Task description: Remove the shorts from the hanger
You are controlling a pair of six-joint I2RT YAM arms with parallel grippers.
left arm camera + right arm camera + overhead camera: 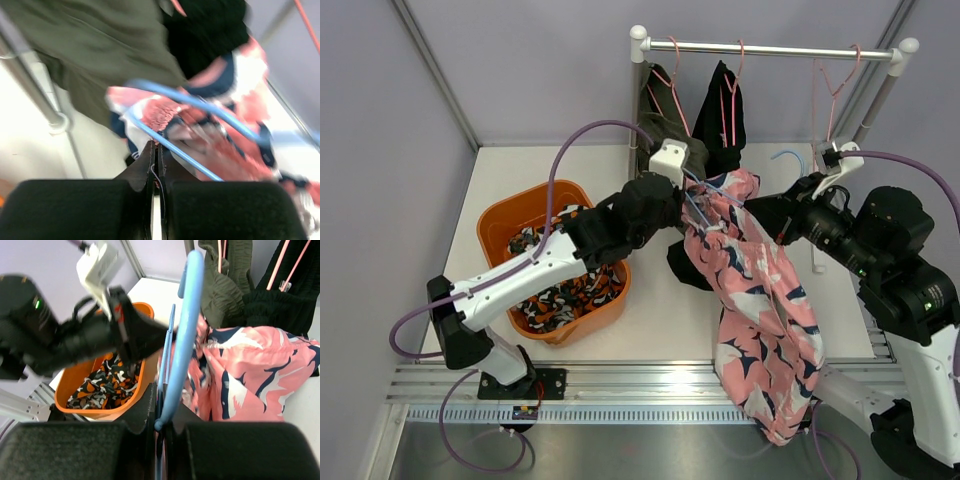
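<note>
The pink patterned shorts (760, 310) hang from a blue hanger (790, 158) held over the table's middle. My right gripper (788, 215) is shut on the blue hanger (182, 340) near its hook. My left gripper (695, 200) is shut on the waistband of the pink shorts (165, 112), beside the hanger's blue bars (190, 102). The camouflage shorts (555, 290) lie in the orange tub (500, 225). The olive shorts (655, 115) and the black shorts (725, 115) hang on pink hangers on the rail (770, 48).
A bare pink hanger (835, 85) hangs at the right end of the rail. The rack's posts stand at the back of the table. Grey walls close in the left and back sides. A metal rail runs along the near edge.
</note>
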